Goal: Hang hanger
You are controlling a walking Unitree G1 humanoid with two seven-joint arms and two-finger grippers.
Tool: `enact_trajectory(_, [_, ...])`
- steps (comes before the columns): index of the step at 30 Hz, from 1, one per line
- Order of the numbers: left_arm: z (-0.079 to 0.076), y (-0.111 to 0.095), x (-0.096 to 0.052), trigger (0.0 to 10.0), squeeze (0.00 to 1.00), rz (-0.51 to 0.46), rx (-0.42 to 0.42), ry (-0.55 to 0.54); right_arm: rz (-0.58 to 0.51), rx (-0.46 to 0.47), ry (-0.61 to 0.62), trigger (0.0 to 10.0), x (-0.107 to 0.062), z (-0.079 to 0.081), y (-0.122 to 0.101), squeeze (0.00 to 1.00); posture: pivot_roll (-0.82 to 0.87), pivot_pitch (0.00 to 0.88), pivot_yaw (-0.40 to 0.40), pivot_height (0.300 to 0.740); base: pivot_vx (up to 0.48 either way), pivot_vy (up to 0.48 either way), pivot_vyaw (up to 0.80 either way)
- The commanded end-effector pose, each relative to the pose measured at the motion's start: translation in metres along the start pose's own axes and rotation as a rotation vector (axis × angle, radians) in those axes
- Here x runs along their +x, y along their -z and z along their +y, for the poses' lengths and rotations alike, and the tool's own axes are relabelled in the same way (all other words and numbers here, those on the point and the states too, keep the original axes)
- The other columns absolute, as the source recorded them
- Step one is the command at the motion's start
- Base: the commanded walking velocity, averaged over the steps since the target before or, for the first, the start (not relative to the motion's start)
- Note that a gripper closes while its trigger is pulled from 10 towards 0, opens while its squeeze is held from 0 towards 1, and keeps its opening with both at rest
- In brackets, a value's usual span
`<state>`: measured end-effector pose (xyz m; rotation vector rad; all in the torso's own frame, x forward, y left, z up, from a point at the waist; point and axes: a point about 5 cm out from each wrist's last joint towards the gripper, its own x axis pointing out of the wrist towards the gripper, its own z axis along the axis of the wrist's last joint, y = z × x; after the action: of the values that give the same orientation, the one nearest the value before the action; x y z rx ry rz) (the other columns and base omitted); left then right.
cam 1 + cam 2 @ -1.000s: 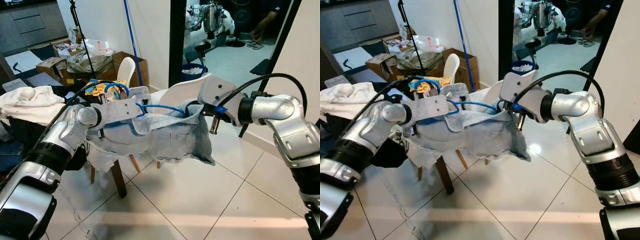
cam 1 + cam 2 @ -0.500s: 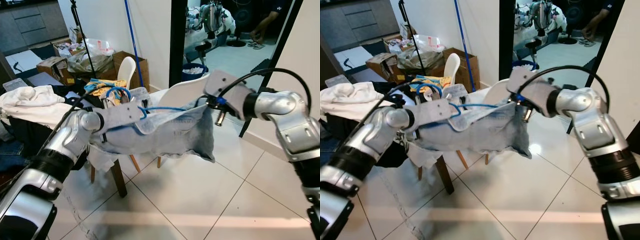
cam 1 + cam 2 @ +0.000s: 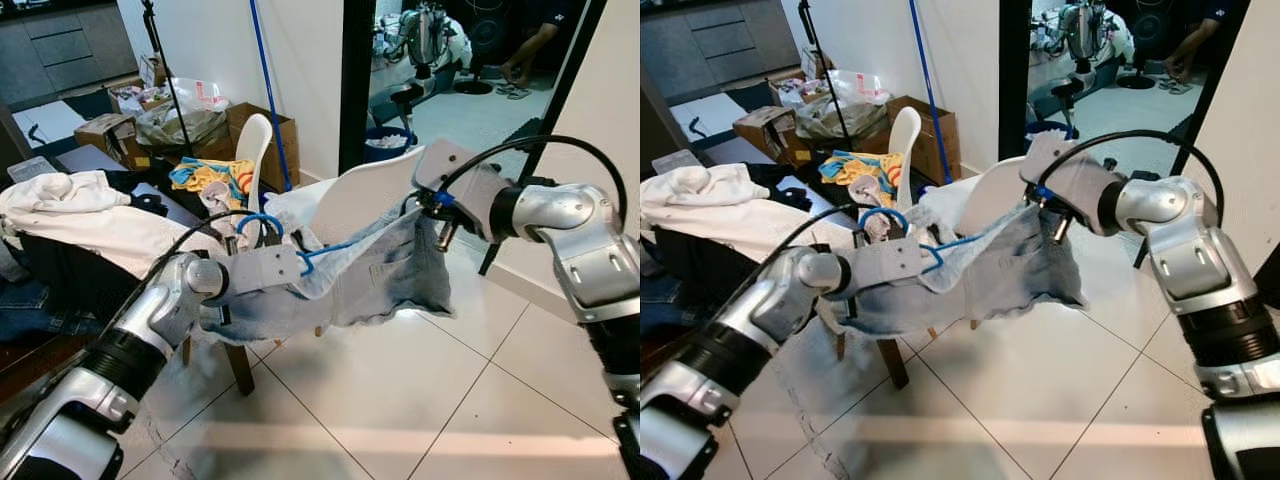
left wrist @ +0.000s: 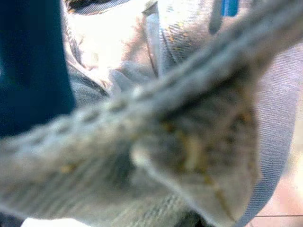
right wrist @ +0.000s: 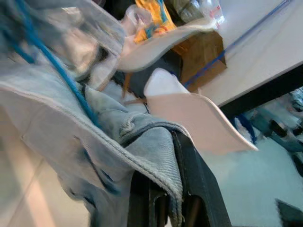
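A blue wire hanger (image 3: 262,222) sits inside a pale denim garment (image 3: 380,275) that is stretched between my two grippers above the tiled floor. My left gripper (image 3: 297,265) is low on the left, shut on the hanger, with its hook looping above the wrist plate and denim draped over it. The left wrist view has blurred denim (image 4: 189,142) pressed close. My right gripper (image 3: 440,228) is higher on the right, beside a white chair. The right wrist view has the black fingers (image 5: 189,179) shut on the garment's seamed edge (image 5: 156,161).
The white chair (image 3: 355,195) stands right behind the garment, over wooden legs (image 3: 238,360). Piled clothes (image 3: 70,205) lie at the left, with cardboard boxes (image 3: 255,125) and a blue pole (image 3: 262,70) by the wall. A black door frame (image 3: 355,80) and a person (image 3: 530,40) are beyond.
My left gripper has come down and towards me with the hanger, so the garment now slopes from the higher right gripper. The right gripper has moved a little sideways in the last half second.
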<state>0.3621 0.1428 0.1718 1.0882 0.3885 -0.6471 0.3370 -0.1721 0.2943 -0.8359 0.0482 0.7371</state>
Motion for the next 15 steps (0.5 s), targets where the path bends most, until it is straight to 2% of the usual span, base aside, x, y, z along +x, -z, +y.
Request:
enact_trajectory(1, [-0.014,0.009,0.008,10.0,0.00,0.070,-0.004,0.044,-0.174,-0.040,-0.002,0.0,-0.007,-0.002,-0.037,0.00,-0.01,0.020,0.038,0.740,0.000,0.000,0.00])
enact_trajectory(3, [-0.015,0.009,0.010,10.0,0.00,0.080,-0.040,0.035,-0.240,-0.024,-0.065,0.0,-0.003,0.009,-0.048,0.00,-0.01,0.021,0.039,0.740,0.000,0.000,0.00])
enact_trajectory(6, [-0.015,0.009,0.010,10.0,0.00,0.084,-0.054,0.028,-0.254,-0.022,-0.084,0.0,-0.002,0.012,-0.051,0.00,-0.01,0.022,0.040,0.740,0.000,0.000,0.00])
enact_trajectory(7, [-0.015,0.007,0.011,10.0,0.00,0.065,-0.085,0.019,-0.261,-0.024,-0.101,0.0,0.000,0.016,-0.054,0.00,-0.01,0.023,0.039,0.740,0.000,0.000,0.00])
enact_trajectory(8, [-0.016,-0.002,0.012,10.0,0.00,0.007,-0.129,0.019,-0.259,-0.030,-0.117,0.0,0.003,0.020,-0.055,0.00,-0.01,0.023,0.038,0.740,0.000,0.000,0.00])
enact_trajectory(9, [-0.016,-0.002,0.012,10.0,0.00,0.007,-0.129,0.019,-0.259,-0.030,-0.117,0.0,0.003,0.020,-0.055,0.00,-0.01,0.023,0.038,0.740,0.000,0.000,0.00])
enact_trajectory(10, [-0.017,-0.009,0.012,10.0,0.00,-0.036,-0.159,0.021,-0.256,-0.035,-0.125,0.0,0.005,0.023,-0.055,0.00,-0.01,0.023,0.038,0.740,0.000,0.000,0.00])
enact_trajectory(11, [-0.018,-0.025,0.012,10.0,0.00,-0.148,-0.233,0.034,-0.248,-0.042,-0.136,0.0,0.008,0.027,-0.055,0.00,-0.01,0.025,0.039,0.740,0.000,0.000,0.00])
enact_trajectory(12, [-0.018,-0.025,0.012,10.0,0.00,-0.148,-0.233,0.034,-0.248,-0.042,-0.136,0.0,0.008,0.027,-0.055,0.00,-0.01,0.025,0.039,0.740,0.000,0.000,0.00])
enact_trajectory(13, [-0.019,-0.045,0.008,10.0,0.00,-0.288,-0.274,0.062,-0.234,-0.053,-0.149,0.0,0.011,0.032,-0.053,0.00,-0.01,0.025,0.037,0.740,0.000,0.000,0.00])
enact_trajectory(14, [-0.019,-0.057,0.004,10.0,0.00,-0.379,-0.297,0.079,-0.225,-0.058,-0.158,0.0,0.013,0.035,-0.052,0.00,-0.01,0.025,0.037,0.740,0.000,0.000,0.00])
enact_trajectory(15, [-0.019,-0.073,-0.004,10.0,0.00,-0.510,-0.285,0.117,-0.211,-0.067,-0.166,0.0,0.016,0.038,-0.050,0.00,-0.01,0.027,0.036,0.740,0.000,0.000,0.00])
